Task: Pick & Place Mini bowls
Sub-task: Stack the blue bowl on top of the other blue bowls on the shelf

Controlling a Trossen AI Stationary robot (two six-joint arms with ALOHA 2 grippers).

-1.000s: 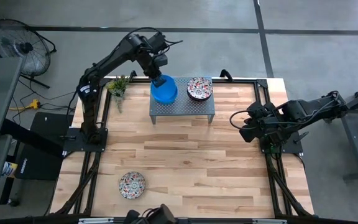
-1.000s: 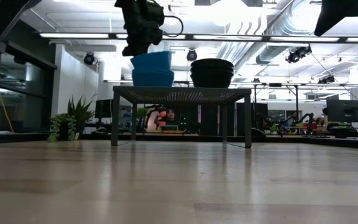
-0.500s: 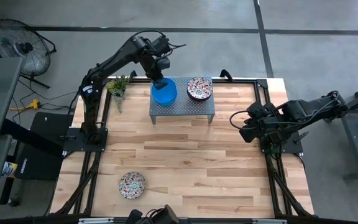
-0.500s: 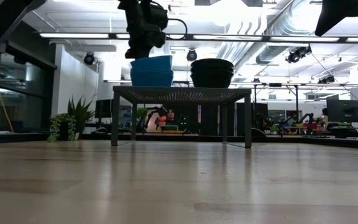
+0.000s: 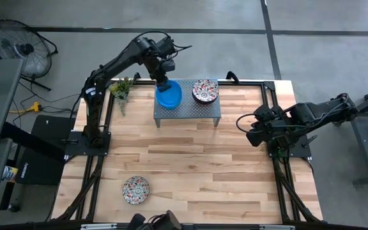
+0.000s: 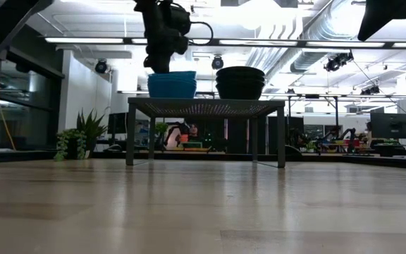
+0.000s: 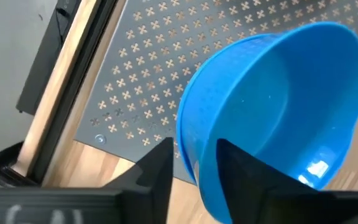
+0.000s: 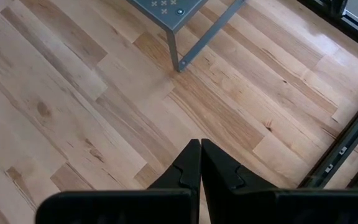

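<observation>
Left hand point(image 7: 194, 165) astride blue bowl point(image 7: 278, 118) rim — fingers parted.

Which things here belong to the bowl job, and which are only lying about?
Belong to the job:
- blue bowl on the metal stand, its rim between the left gripper fingers
- patterned bowl on the stand
- patterned bowl on the table

Only lying about:
- potted plant
- floor fan
- right gripper, waiting, fingers shut
</observation>
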